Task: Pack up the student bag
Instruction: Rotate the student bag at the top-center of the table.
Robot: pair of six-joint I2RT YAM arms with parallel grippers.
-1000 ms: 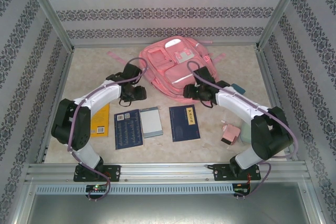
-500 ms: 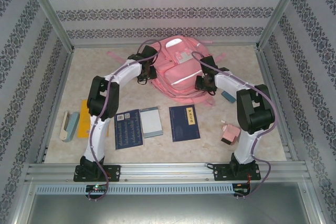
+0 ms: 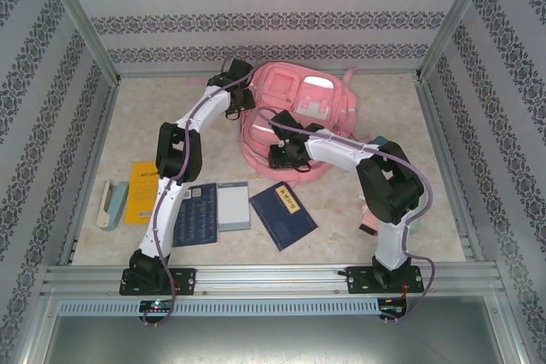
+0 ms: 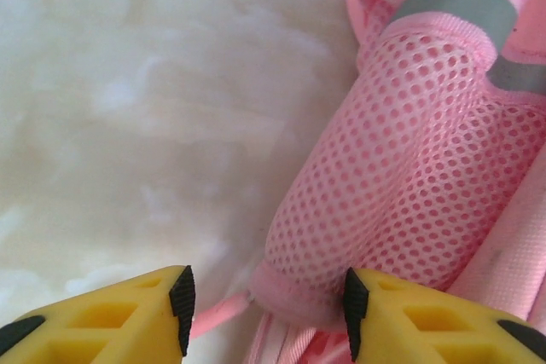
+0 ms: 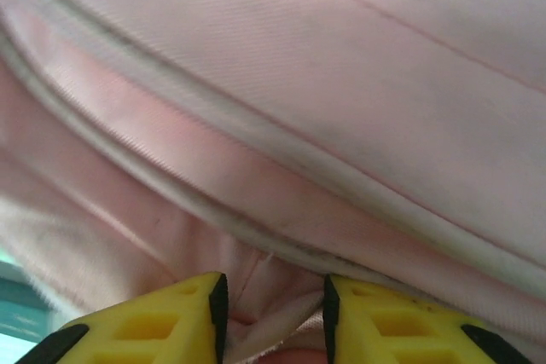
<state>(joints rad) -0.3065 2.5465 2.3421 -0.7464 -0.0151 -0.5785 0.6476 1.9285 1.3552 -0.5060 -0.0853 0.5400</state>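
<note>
The student bag [image 3: 300, 101], a big pink backpack, lies flat at the back middle of the table with its front pockets facing up. My left gripper [image 3: 242, 98] is at its upper left side. In the left wrist view my left gripper [image 4: 264, 304] stands open around the lower end of the pink mesh side pocket [image 4: 409, 159]; the right pad touches the mesh and the left pad is clear of it. My right gripper [image 3: 275, 157] is at the bag's near left edge. In the right wrist view my right gripper [image 5: 273, 313] is partly open around a fold of the pink fabric [image 5: 299, 83].
In front of the bag lie a tilted dark blue book [image 3: 283, 215], a grey-blue notebook [image 3: 232, 206], another dark blue book [image 3: 194, 215], a yellow book [image 3: 143, 191] and a pale case [image 3: 111, 205]. A pink item [image 3: 368, 226] sits behind the right arm.
The bag has shifted and turned, its near edge drawn to the left. My right gripper moved left along that edge and my left gripper moved farther back. The dark blue book on the right has rotated.
</note>
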